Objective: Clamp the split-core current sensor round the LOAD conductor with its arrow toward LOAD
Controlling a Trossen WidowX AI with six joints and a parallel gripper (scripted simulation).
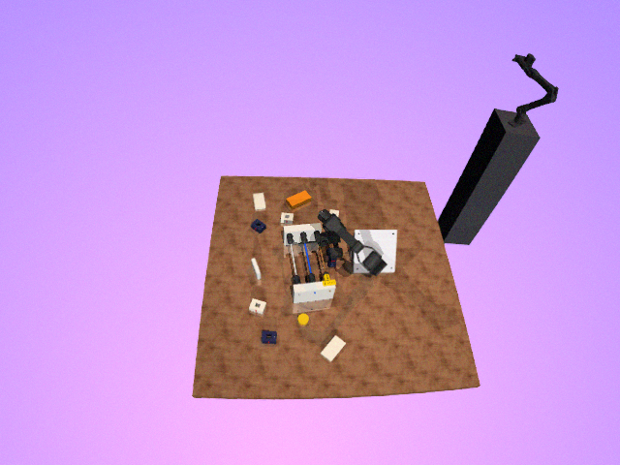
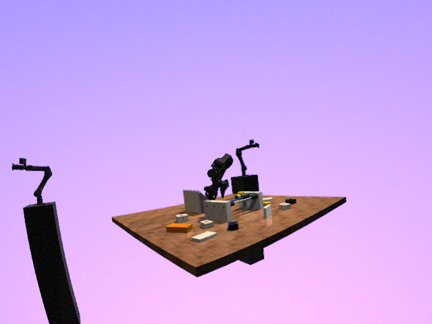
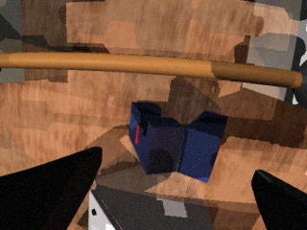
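The open split-core sensor (image 3: 163,144) (image 1: 331,263) is dark blue and stands on the table, its two halves spread in a V. A red mark shows on its left side in the wrist view; the arrow's direction cannot be read. My gripper (image 3: 178,167) (image 2: 217,196) is open and empty above the sensor, one finger off to each side of it. The orange-brown conductor (image 3: 120,62) runs beside the sensor, not through it. A yellow tag (image 1: 328,280) sits at one end of that conductor; its lettering is unreadable.
A blue conductor (image 1: 307,258) and a white conductor (image 1: 293,260) run parallel between two white end blocks (image 1: 313,293) (image 2: 218,210). A white panel (image 1: 387,252) (image 2: 192,202) stands on the sensor's other side. Loose blocks, including an orange block (image 1: 298,199) (image 2: 179,227), lie around the rack.
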